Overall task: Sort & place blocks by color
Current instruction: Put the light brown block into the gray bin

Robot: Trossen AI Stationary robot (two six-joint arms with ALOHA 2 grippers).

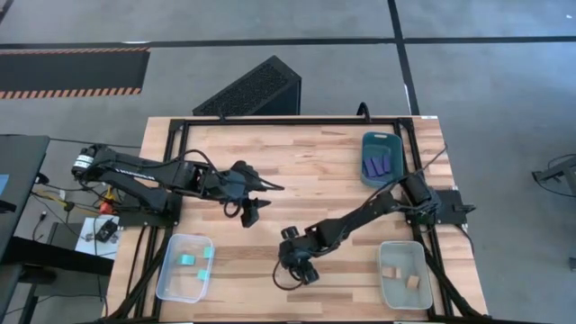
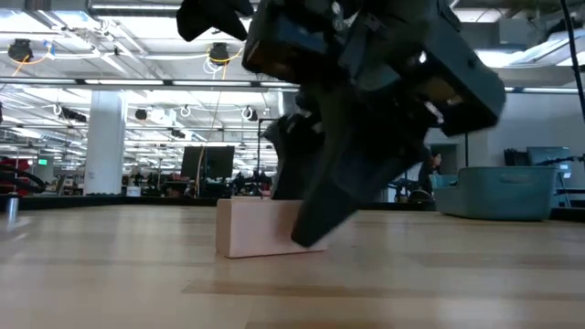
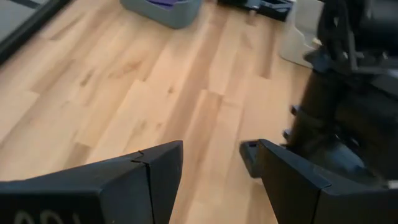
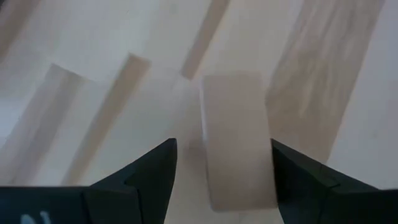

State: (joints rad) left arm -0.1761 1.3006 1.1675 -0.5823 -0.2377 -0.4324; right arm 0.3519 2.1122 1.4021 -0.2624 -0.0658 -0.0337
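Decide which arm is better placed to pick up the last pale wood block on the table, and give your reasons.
Right. The right gripper hangs open directly over the pale wood block, a finger on each side. The left gripper hovers open farther off, over bare table.

No legible text, labels, brands or numbers anywhere. Faint pale marks on left gripper (image 3: 211, 180) finger and right gripper (image 4: 224, 186) finger, cut off at frame edge, unreadable.

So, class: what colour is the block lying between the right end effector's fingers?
Pale natural wood. The block shows best in the right wrist view, between the open right end effector.
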